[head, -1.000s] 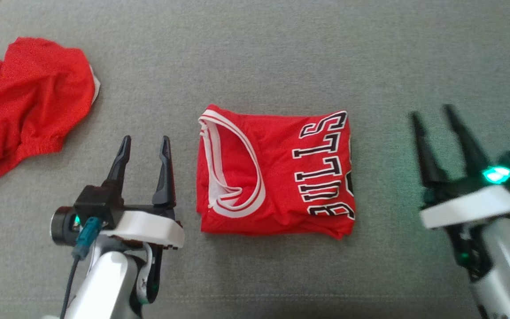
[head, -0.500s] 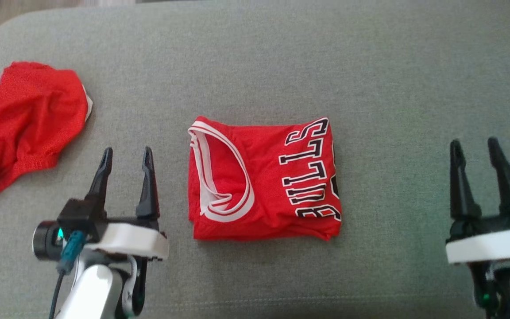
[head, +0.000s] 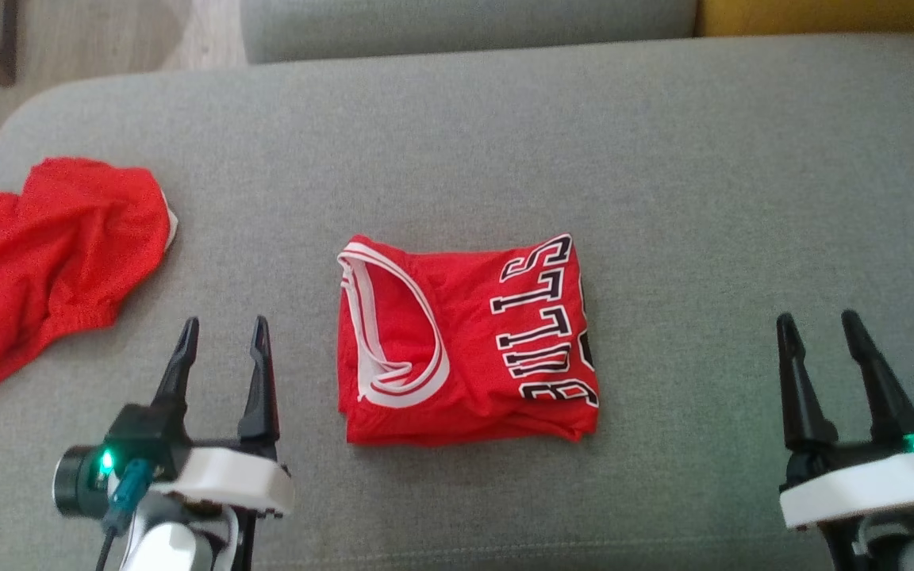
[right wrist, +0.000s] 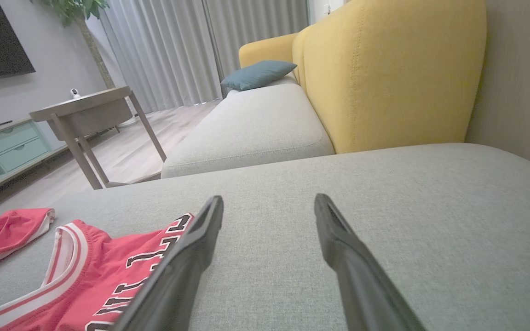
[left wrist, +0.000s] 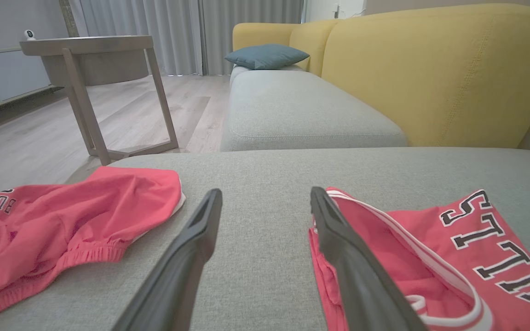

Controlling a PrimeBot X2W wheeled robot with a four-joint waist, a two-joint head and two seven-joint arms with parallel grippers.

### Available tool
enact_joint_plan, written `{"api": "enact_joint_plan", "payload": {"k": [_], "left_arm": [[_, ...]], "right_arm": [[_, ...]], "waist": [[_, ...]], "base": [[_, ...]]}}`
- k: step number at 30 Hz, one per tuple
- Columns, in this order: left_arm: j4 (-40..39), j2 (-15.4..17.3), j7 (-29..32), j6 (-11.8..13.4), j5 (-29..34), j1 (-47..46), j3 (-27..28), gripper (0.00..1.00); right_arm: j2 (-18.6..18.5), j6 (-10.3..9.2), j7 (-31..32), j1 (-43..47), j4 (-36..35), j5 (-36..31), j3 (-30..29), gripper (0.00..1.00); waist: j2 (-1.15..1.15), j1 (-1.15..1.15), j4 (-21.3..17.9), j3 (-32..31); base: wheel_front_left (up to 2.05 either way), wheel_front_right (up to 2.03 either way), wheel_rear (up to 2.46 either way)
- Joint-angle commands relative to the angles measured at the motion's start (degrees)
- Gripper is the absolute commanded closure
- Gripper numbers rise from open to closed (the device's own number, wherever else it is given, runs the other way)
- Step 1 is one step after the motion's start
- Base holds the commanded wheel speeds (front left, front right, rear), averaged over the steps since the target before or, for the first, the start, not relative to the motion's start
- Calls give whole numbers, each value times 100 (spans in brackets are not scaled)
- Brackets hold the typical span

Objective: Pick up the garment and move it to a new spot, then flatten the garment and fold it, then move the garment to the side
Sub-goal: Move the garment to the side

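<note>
garment (head: 465,341) folded at centre of cushion (head: 663,159); left gripper (head: 224,325) and right gripper (head: 816,317) spread, empty (flanking it); sideways move seemingly remaining.

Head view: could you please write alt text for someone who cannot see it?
A folded red jersey lies on a grey sofa between the open left tool and open right tool; a crumpled red garment lies at left.

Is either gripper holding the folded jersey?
No, the folded jersey lies flat on the grey cushion between the left gripper and the right gripper, both open and apart from it.
</note>
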Motion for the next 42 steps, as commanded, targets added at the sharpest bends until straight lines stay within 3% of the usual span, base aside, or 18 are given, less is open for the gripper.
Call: {"api": "enact_joint_plan", "payload": {"k": [1,19,42], "left_arm": [[-211,133,5,39,45,-78,185,0],[-276,292,124,102,3,341,100,0],[-396,354,142,206,36,255,33,0]], "right_arm": [[-17,37,45,5,-237,-55,94,0],[139,37,420,452,-468,-258,31,0],[170,37,543,434,-468,-337,-45,0]], "waist": [[0,0,-14,-125],[0,0,-43,-645],[0,0,34,-587]], "base": [[0,0,0],[0,0,0],[0,0,0]]}}
